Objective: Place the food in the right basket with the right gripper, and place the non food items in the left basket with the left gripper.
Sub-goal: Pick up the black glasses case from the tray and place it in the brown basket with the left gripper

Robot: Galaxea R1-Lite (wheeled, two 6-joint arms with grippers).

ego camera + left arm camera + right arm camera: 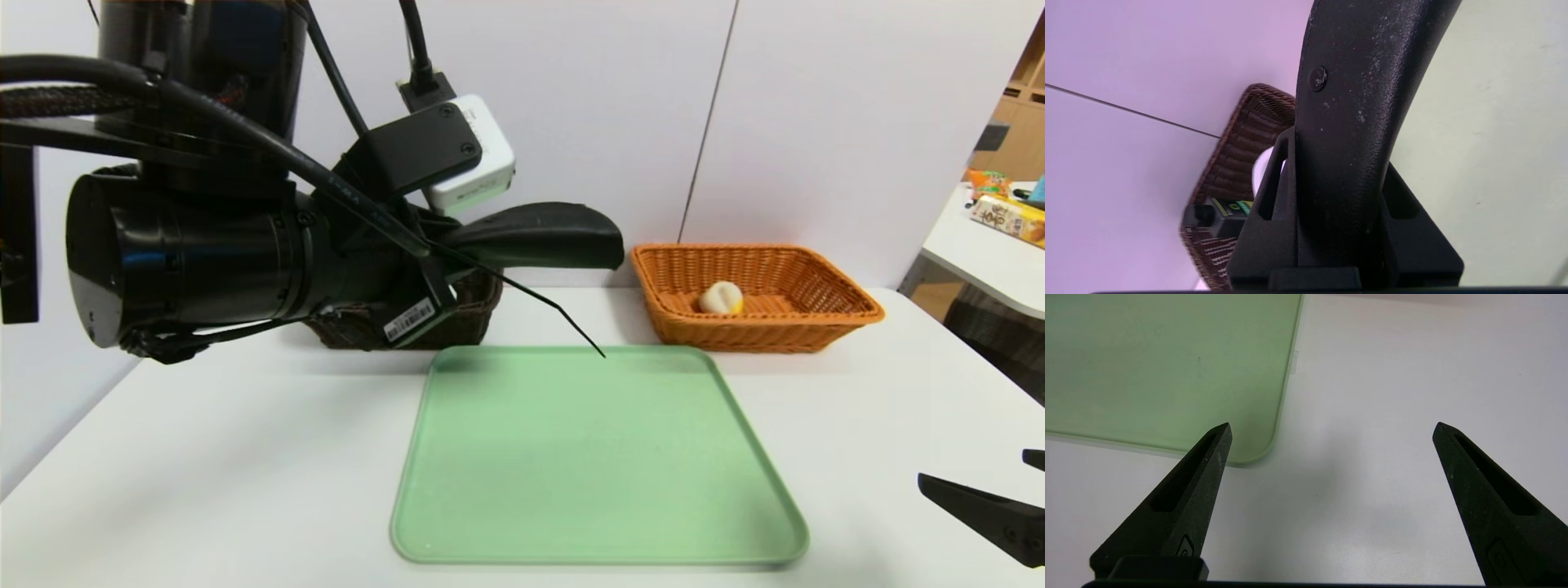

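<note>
Black leather-like case [531, 237]: it is sitting in the left gripper's grasp, raised above the table and jutting out toward the right, near the dark brown basket.
Left gripper [1337, 163]: its fingers are pressing together on the case from both sides (the case is filling most of the wrist view).
Dark brown basket [1237, 134]: it is standing at the far left of the table, mostly hidden behind the left arm in the head view.
Already in that basket: the dark green bottle [1224, 208] is lying inside, and a white roll [1261, 167] is peeking out beside it.
Bun [722, 297]: it is resting inside the orange basket [849, 314] at the far right, so the food side is looking finished.
Green tray [596, 457]: it is lying bare in the middle, nearer than both baskets.
Right gripper [1333, 426]: it is hanging idle at the near right with its fingers spread wide, gripping nothing, just off the tray's corner.
Step in hand: probably the last drop, the case going into the dark brown basket.
Risk, slipping: the case is long and seems to be gripped near one end, so it may be prone to swivelling or sliding out.
Risk, missing: a long piece released off-centre could catch the rim, or land on the bottle and roll and tip out.
Risk, sightline: the arm is blocking the head view of the basket.
</note>
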